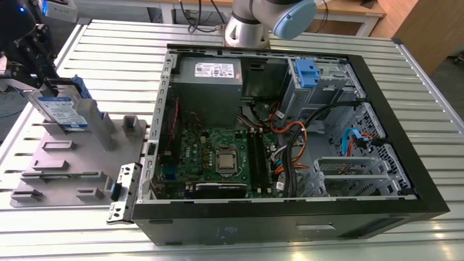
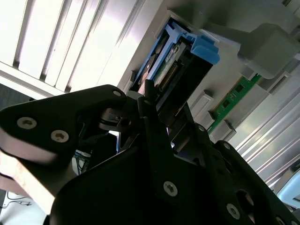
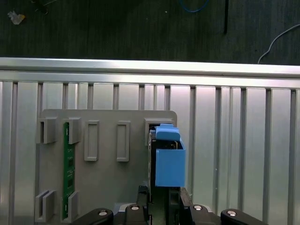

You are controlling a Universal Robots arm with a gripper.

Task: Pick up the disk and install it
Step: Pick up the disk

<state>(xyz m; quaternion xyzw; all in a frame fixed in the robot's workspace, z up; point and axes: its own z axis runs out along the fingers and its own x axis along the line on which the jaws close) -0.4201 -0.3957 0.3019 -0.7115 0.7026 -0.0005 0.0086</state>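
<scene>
Disk [image 1: 62, 111] stands upright in the grey rack [image 1: 65, 163] on the table [image 1: 108, 60], at the exterior view's left. Your hand [image 3: 161, 201] pinches it, fingers pressed on both faces.

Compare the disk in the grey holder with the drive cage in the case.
The disk stands on edge in the holder outside the case, at the end effector; the cage sits inside the case. The disk is a slim slab with a blue-and-white label; the cage is a bulkier grey metal box. Both carry blue plastic parts.
</scene>
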